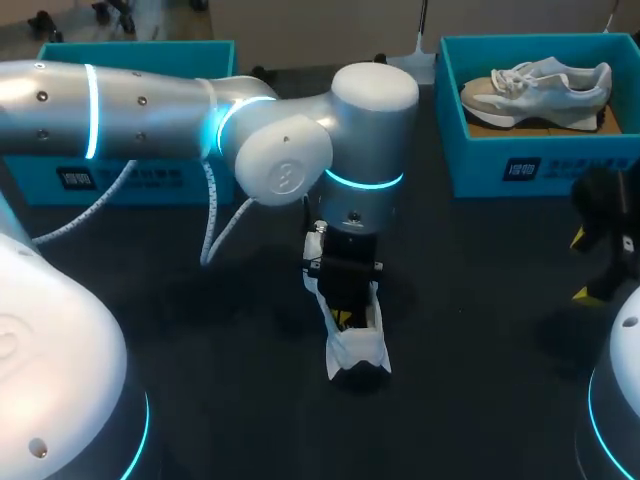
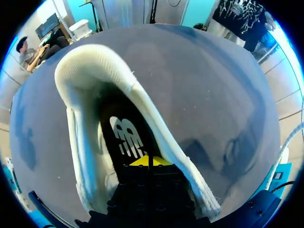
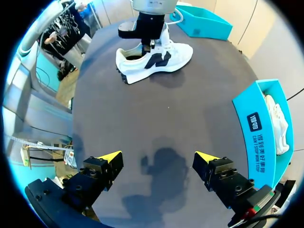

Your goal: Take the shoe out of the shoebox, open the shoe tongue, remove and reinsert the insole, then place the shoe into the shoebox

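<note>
The shoe (image 1: 357,340) stands on its sole on the table (image 1: 480,340), out of both boxes. Its dark insole (image 2: 124,137) lies flat inside it. The left gripper (image 2: 148,161) reaches down into the shoe's opening, its tips pressed together right on the insole. Whether they pinch its edge I cannot tell.

Nothing holds the shoe down: the right gripper (image 3: 159,159) hangs spread wide and empty, well apart from the shoe. A pull on the insole would therefore likely lift or tip the whole shoe, since a snug insole drags its shoe along. If the tips merely rest on the insole, they would come up empty. The shoe also hugs the left gripper closely and could snag on it.

The empty box (image 1: 140,47) and the box with another shoe (image 1: 480,165) both sit beyond the shoe, well apart from it.
</note>
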`<state>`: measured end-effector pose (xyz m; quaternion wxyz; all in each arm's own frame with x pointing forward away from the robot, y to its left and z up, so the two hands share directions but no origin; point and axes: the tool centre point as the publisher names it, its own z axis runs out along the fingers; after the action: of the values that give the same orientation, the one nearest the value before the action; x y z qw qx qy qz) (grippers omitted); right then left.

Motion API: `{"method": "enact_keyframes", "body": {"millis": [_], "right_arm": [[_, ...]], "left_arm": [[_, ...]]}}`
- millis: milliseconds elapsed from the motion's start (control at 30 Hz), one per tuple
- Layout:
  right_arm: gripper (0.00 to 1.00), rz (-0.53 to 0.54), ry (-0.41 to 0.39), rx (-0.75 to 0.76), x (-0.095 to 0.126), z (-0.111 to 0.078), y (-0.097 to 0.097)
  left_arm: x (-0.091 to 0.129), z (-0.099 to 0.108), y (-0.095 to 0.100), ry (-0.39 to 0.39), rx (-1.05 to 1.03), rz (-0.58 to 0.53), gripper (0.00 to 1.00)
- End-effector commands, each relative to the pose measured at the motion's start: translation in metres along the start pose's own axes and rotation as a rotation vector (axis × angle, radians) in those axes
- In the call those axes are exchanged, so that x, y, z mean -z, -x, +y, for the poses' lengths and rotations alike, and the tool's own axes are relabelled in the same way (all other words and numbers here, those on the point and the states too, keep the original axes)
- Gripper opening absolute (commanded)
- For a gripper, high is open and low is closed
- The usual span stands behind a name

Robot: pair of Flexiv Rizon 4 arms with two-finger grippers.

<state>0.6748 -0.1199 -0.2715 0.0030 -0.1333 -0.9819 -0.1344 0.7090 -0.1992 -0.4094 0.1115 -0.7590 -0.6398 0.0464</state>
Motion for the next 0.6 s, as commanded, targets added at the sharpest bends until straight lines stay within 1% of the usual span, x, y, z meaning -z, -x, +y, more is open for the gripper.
{"method": "enact_keyframes", "body": {"millis": [33,67,133,267,300,367,467,600], "right_arm": [[1.00,-0.003,-0.002,-0.001,0.000,0.000,-0.002],[1.00,-0.003,-0.002,-0.001,0.000,0.000,-0.002],[1.00,-0.003,-0.002,-0.001,0.000,0.000,-0.002],[1.00,-0.003,-0.002,-0.001,0.000,0.000,-0.002],[1.00,-0.003,-0.002,-0.001,0.000,0.000,-0.002],[1.00,-0.003,-0.002,-0.001,0.000,0.000,-0.002],[1.00,-0.003,-0.002,-0.001,0.000,0.000,-0.002],[1.00,-0.003,-0.002,-0.001,0.000,0.000,-0.002]], "left_arm": [[-0.019,0.008,0.003,0.020,0.031,-0.019,0.00],[-0.017,0.011,0.004,0.024,0.060,-0.052,0.00],[-0.016,0.014,0.008,0.026,0.081,-0.078,0.00],[-0.010,0.014,0.014,0.027,0.089,-0.104,0.00],[-0.009,0.013,0.014,0.029,0.085,-0.105,0.00],[0.001,0.008,0.013,0.043,0.069,-0.104,0.00],[0.012,0.003,0.008,0.075,0.047,-0.074,0.00],[0.020,-0.002,0.002,0.100,0.032,-0.048,0.00]]}}
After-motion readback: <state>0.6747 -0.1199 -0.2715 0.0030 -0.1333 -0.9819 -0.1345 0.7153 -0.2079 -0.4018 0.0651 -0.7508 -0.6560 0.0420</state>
